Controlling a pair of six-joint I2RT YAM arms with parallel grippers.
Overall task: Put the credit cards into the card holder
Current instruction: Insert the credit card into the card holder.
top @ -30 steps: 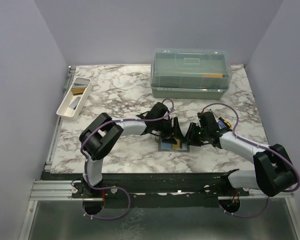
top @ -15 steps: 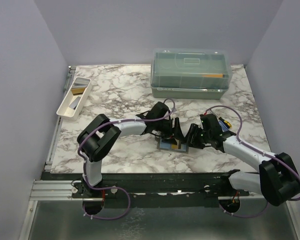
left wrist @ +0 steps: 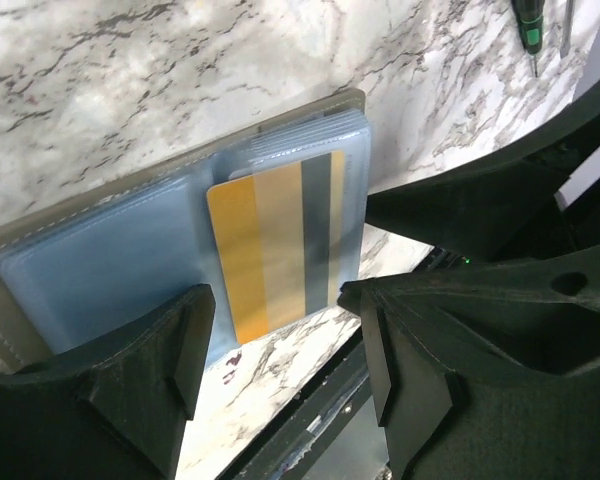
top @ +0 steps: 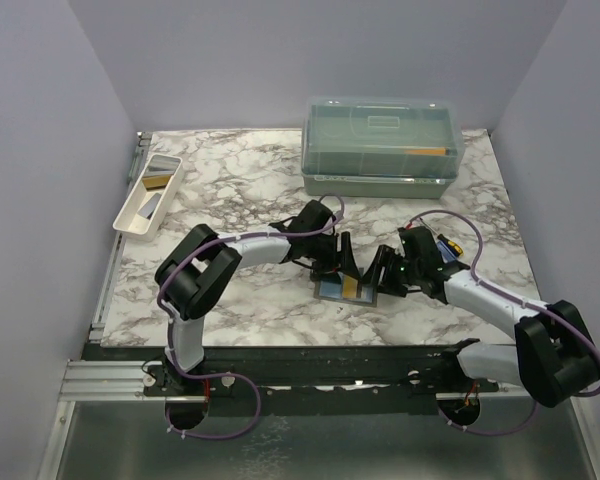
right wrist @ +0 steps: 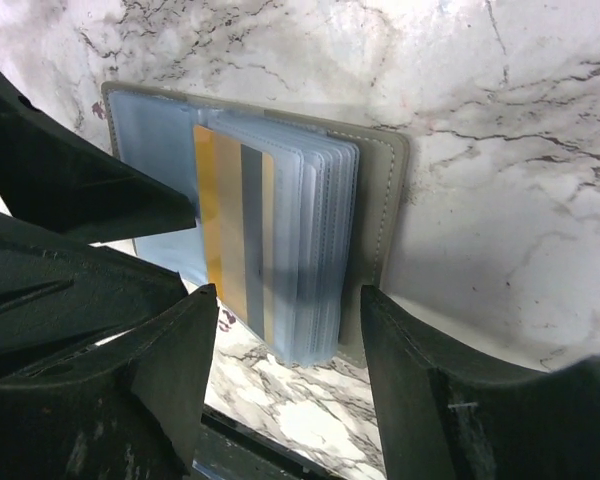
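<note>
Gold-orange striped plastic credit card [left wrist: 275,245] lying in open grey-olive folding card holder [left wrist: 100,262], on marble tabletop [left wrist: 130,80], left gripper [left wrist: 278,302] spread wide over card's end, right gripper [right wrist: 285,300] spread wide from opposite side.

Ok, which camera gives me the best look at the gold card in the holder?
Left wrist: the gold card lies nearly full-face and large, its stripes and edges clear. Right wrist shows it too, but narrower and foreshortened. Top external shows only a small yellow patch between the arms.
</note>
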